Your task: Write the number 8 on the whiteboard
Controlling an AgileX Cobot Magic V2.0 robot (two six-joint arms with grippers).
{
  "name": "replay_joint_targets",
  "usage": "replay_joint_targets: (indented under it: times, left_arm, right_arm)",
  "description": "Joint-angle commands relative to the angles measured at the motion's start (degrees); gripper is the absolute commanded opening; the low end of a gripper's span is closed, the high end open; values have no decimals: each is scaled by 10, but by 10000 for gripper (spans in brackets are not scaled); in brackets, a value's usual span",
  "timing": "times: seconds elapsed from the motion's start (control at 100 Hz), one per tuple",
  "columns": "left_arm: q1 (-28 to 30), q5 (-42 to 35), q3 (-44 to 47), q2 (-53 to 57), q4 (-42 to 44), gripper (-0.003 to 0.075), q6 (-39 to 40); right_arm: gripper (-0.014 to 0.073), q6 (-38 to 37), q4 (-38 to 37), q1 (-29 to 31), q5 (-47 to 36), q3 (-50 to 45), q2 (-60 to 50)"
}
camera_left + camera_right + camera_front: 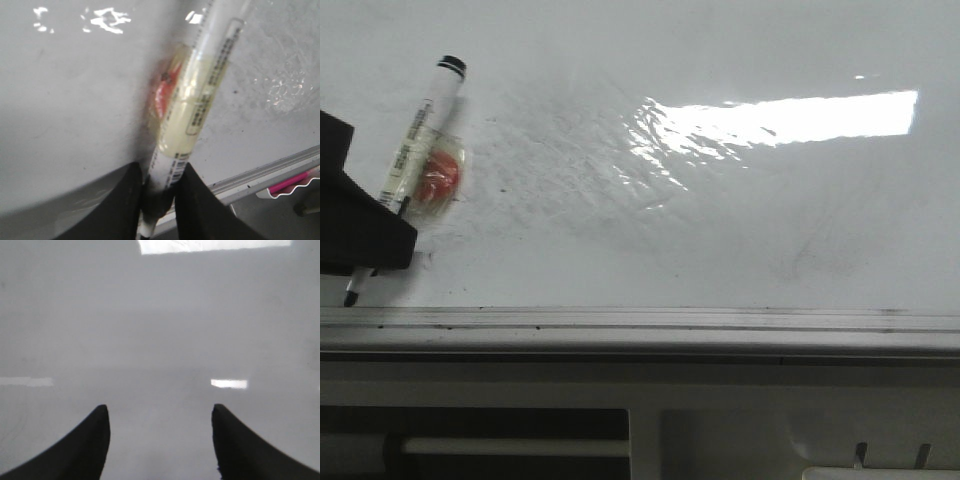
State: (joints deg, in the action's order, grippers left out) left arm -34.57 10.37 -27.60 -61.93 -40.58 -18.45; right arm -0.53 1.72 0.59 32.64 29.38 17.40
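The whiteboard [720, 230] is glossy white with faint grey smudges and a bright glare patch. No number 8 shows on it. My left gripper [365, 240] at the left edge is shut on a white marker [420, 135] with a black end cap, a yellowish tape wrap and a red patch [438, 180]. The marker's tip [352, 292] points at the board near its front rail. In the left wrist view the marker [200, 100] sits clamped between the black fingers [120, 200]. My right gripper [159, 412] is open and empty over bare board.
A grey metal rail [640, 322] runs along the board's front edge. Below it is white plastic casing [740, 440] with slots. A pink object [290, 182] lies in a tray beyond the rail in the left wrist view.
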Motion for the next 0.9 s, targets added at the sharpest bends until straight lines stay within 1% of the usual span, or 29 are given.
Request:
replay_joint_targets:
  times: [0.0, 0.05, 0.12, 0.16, 0.21, 0.23, 0.27, 0.35, 0.44, 0.59, 0.67, 0.76, 0.89]
  left_arm:
    - [-1, -51, -16, -4, -4, 41, -2]
    - [-1, -44, -16, -2, -2, -22, -2]
    - [-2, -30, -17, 2, -3, -20, -7]
    - [-5, -15, -20, 6, -3, -20, -31]
    - [-14, 8, -27, 12, -2, -20, -78]
    - [-20, 23, -32, 14, -1, -20, -108]
    - [-29, 38, -37, 19, -1, -20, -138]
    - [-52, 60, -49, 28, -1, -20, -184]
    - [-77, 74, -61, 30, 0, -20, -226]
    - [-126, 93, -77, 30, 10, -20, -319]
    - [-152, 93, -81, 30, 11, -20, -369]
    - [-176, 93, -84, 30, 13, -20, -414]
    - [-195, 90, -84, 30, 13, -20, -448]
  right_arm:
    - [394, 0, 0, -1, -41, 19, 10]
    - [394, 0, 1, -1, -41, 19, 10]
    - [394, 2, 4, -10, -41, 22, 10]
    - [394, 13, 16, -18, -37, 25, 13]
    - [394, 56, 47, -32, -18, 33, 20]
    - [394, 78, 63, -39, -6, 38, 24]
    - [394, 115, 94, -54, 14, 47, 36]
    - [394, 161, 138, -84, 50, 67, 60]
    - [394, 220, 190, -125, 64, 84, 88]
    - [394, 397, 312, -196, 94, 94, 130]
    - [394, 460, 356, -231, 91, 94, 155]
    - [394, 493, 378, -260, 75, 94, 185]
    - [394, 528, 393, -301, 52, 94, 230]
